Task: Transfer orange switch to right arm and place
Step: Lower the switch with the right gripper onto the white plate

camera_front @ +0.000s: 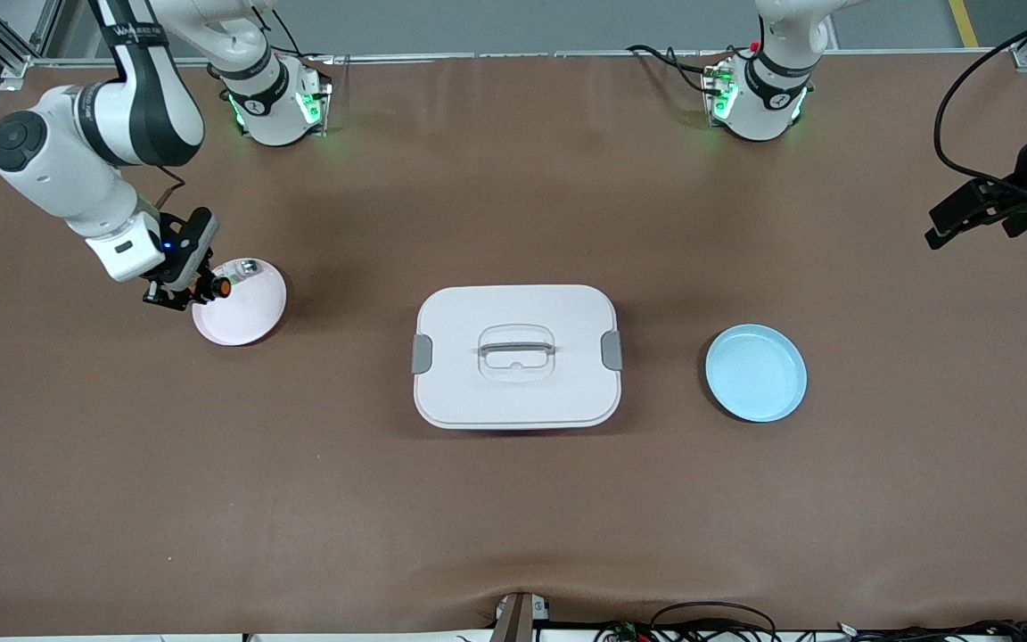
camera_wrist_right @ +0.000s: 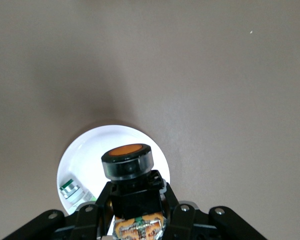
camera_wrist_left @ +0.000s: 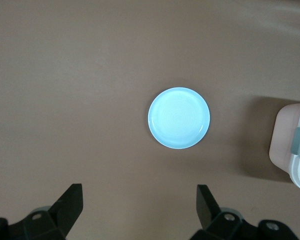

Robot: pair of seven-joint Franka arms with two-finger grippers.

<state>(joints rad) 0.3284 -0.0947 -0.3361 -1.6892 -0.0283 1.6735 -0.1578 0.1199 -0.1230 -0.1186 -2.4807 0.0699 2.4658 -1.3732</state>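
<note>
My right gripper [camera_front: 200, 291] [camera_wrist_right: 136, 198] is shut on the orange switch [camera_front: 218, 287] [camera_wrist_right: 127, 160], a small black cylinder with a round orange end. It holds the switch high in the air near the pale pink plate [camera_front: 250, 323] [camera_wrist_right: 85, 152] at the right arm's end of the table. My left gripper [camera_front: 937, 228] [camera_wrist_left: 139, 192] hangs in the air at the left arm's end of the table. It is open with nothing between its fingers, and it looks down on the light blue plate [camera_front: 755, 372] [camera_wrist_left: 179, 118].
A small clear-white part with green marks [camera_front: 246, 267] [camera_wrist_right: 72, 191] lies in the pink plate. A white lidded box with grey clips and a handle [camera_front: 516, 355] [camera_wrist_left: 296, 145] stands mid-table between the two plates. Bare brown tabletop surrounds them.
</note>
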